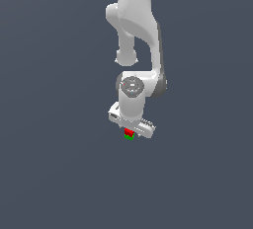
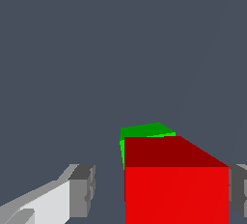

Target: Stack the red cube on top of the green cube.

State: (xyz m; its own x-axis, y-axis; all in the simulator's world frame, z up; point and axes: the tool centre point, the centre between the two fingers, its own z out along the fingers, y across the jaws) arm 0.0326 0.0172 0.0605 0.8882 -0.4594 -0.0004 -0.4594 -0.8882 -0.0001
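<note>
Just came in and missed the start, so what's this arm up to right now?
The arm's hand is low over two tiny cubes. The red cube sits on top of the green cube, which peeks out beneath it. One finger pad stands clear of the red cube; the other side's contact is unclear.

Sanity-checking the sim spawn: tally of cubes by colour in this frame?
Small plain bright red cube: 1
Small plain bright green cube: 1
Total: 2 cubes
</note>
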